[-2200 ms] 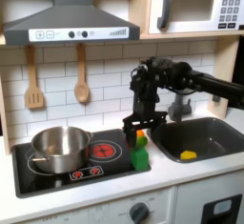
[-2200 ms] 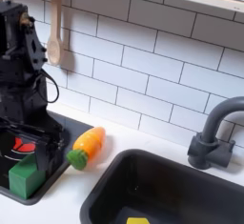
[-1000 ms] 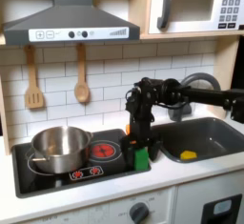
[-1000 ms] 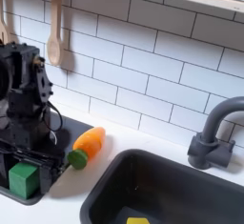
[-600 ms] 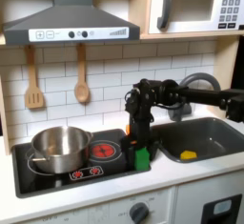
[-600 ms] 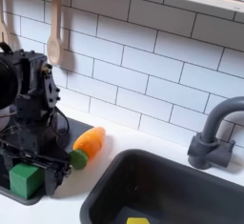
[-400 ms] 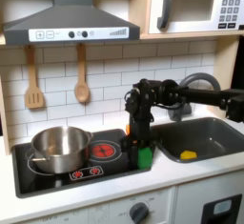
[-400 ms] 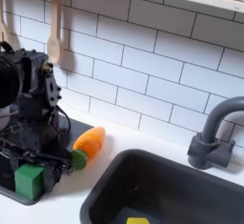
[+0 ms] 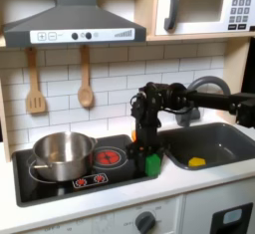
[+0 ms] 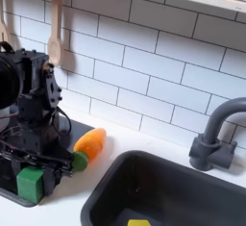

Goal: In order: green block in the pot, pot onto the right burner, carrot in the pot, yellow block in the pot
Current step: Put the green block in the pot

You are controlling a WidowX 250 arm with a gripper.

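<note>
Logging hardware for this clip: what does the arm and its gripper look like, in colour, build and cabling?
The arm is matte black throughout, built of boxy blocky segments with chunky joint housings. Thin black cables loop loosely along its side in the second exterior view. The gripper is black too, with slim flat fingers below a bulky squarish wrist block. No readable markings or labels show in either exterior view.
</note>
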